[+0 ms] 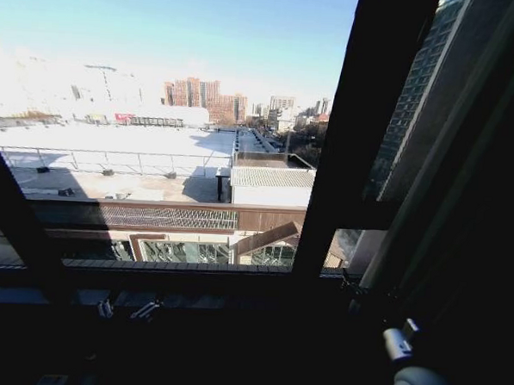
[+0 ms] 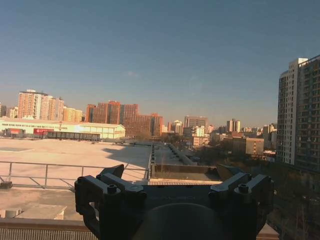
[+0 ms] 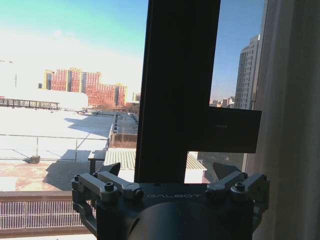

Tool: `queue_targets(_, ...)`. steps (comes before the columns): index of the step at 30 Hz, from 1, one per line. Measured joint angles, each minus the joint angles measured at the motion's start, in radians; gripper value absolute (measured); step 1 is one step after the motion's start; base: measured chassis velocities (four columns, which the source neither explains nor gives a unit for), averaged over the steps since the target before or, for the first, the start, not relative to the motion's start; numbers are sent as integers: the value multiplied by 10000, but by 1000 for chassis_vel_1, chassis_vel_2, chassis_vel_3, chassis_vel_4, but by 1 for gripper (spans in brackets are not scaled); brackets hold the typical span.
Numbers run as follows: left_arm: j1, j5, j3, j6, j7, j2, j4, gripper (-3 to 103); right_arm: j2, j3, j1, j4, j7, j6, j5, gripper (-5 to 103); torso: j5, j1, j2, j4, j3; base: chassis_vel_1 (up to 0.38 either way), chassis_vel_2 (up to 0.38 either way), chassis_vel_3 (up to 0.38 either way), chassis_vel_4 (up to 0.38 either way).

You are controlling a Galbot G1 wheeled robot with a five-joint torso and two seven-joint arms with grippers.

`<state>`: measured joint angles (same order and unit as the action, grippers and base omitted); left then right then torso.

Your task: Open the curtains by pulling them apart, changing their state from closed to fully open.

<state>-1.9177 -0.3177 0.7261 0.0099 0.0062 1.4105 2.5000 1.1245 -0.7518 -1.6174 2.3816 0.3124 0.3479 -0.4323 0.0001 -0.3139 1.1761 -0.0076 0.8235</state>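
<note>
Curtain [image 3: 292, 100] bunched beside window frame [image 3: 177, 90]; both end effectors open.

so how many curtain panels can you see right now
1 for sure: a bunched curtain panel at the right side of the window, beside the dark frame bar. It shows dimly at the head view's right edge. A left panel may be out of frame.
</note>
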Motion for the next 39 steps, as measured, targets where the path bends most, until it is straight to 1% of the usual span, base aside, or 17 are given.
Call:
queue_targets(21, 15, 10, -63, -43, 28, 44, 0, 100, 185, 255, -314, 82, -191, -18, 700, 100, 1, 0, 0, -2, 0, 349, 358, -350, -346)
queue_targets(35, 42, -15, -1, -64, 29, 65, 0, 100, 224, 468, -294, 70, -203, -36, 890, 100, -1, -1, -1, 1, 1, 349, 359, -349, -357)
queue_targets(39, 47, -19, 0, -63, 29, 64, 0, 100, 248, 483, -296, 58, -206, -37, 901, 100, 2, -1, -1, -2, 0, 367, 365, -357, -353)
